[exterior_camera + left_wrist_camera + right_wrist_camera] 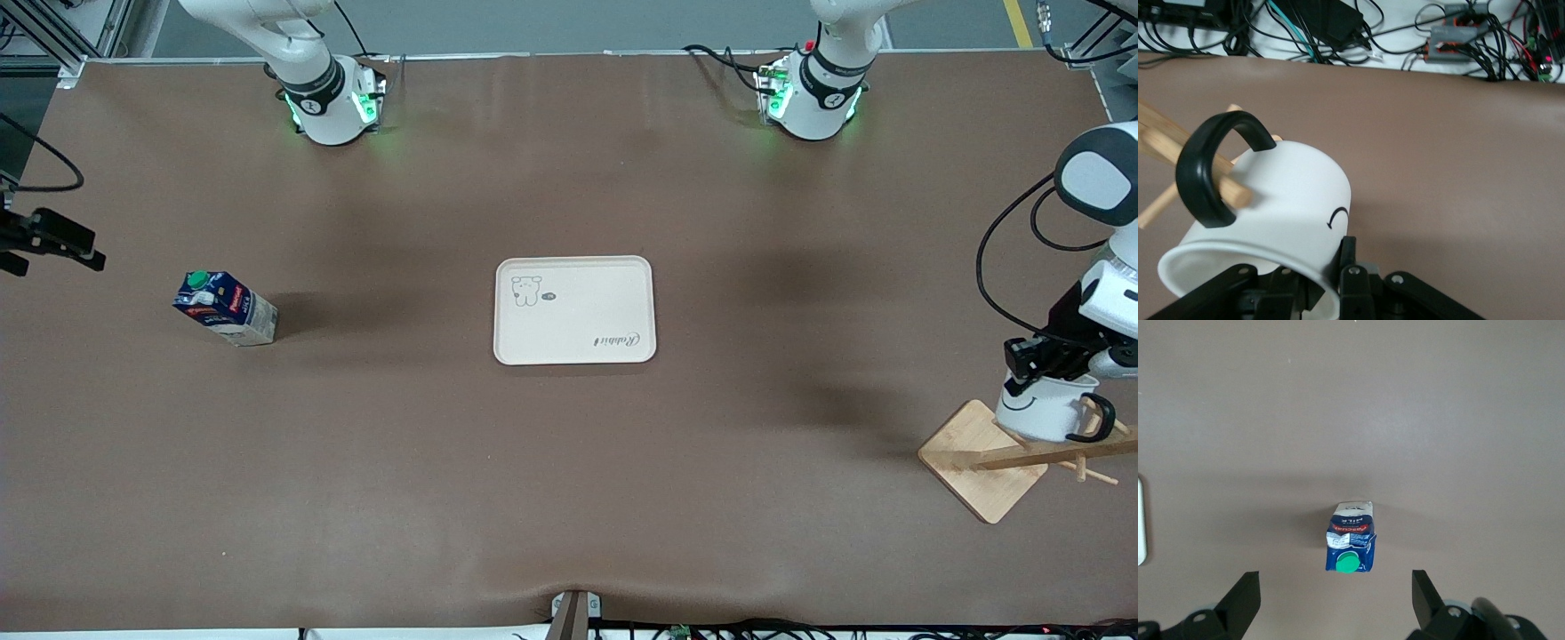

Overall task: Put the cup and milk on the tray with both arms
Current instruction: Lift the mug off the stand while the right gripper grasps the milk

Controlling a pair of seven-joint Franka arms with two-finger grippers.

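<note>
The cream tray (574, 309) lies mid-table with nothing on it. The blue milk carton (224, 308) with a green cap stands toward the right arm's end. My right gripper (1336, 603) is open and empty, high over the table, with the milk (1351, 545) far below, just ahead of its fingers. My left gripper (1036, 360) is shut on the rim of the white cup (1042, 411), one finger (1348, 263) outside the wall. The cup (1285, 193) is tilted, and its black handle (1205, 173) loops round a wooden peg.
The wooden rack (978, 462), a square base with slanted pegs, stands at the left arm's end near the table edge. A black part with cables (49, 238) shows at the right arm's end. Cables and boxes (1451, 40) lie past the table edge.
</note>
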